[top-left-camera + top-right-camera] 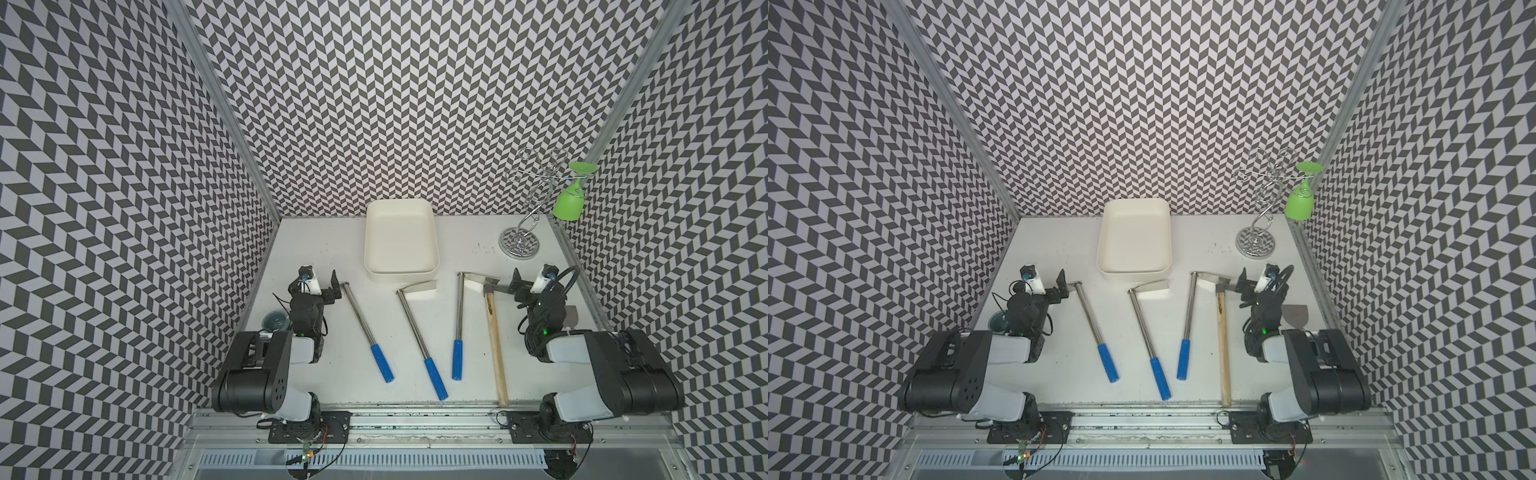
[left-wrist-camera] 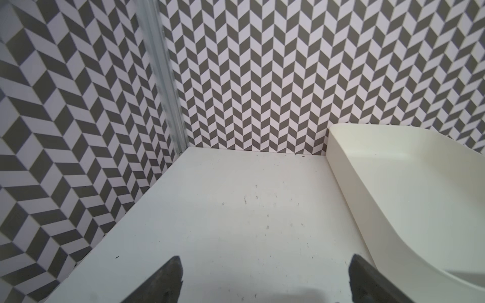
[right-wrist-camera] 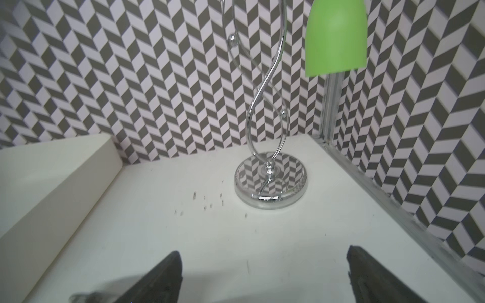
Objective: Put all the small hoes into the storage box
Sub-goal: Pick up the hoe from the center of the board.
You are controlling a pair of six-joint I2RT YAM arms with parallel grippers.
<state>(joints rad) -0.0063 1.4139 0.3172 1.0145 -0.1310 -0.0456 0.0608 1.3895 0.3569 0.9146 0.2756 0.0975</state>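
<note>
Both top views showed the tools lying flat on the bench (image 1: 316,249) in front of the storage box (image 1: 401,273), which sat empty against the back wall. I judged the small hoe (image 1: 459,311) to be the shorter of the two blue-handled tools with a flat blade, the one whose shaft ran almost straight toward the box's right corner. The longer hoe (image 1: 415,328) lay just to its left. Nothing was in hand. The left gripper (image 1: 331,288) and the right gripper (image 1: 516,286) both hovered with jaws spread wide and empty, as each wrist view confirmed.

The step in hand was the reach and grasp, and the right gripper was nearer, so it looked the better choice. The hoe's blade (image 1: 476,282) appeared to touch or overlap the head of the wooden-handled tool (image 1: 496,353). A grasp on the bare shaft about midway, jaws across it and well away from that head, seemed safest, followed by a straight lift before any swing. The box looked barely as long as the tool, so the hoe would best go in lengthwise or corner to corner, lowered before release.
</note>
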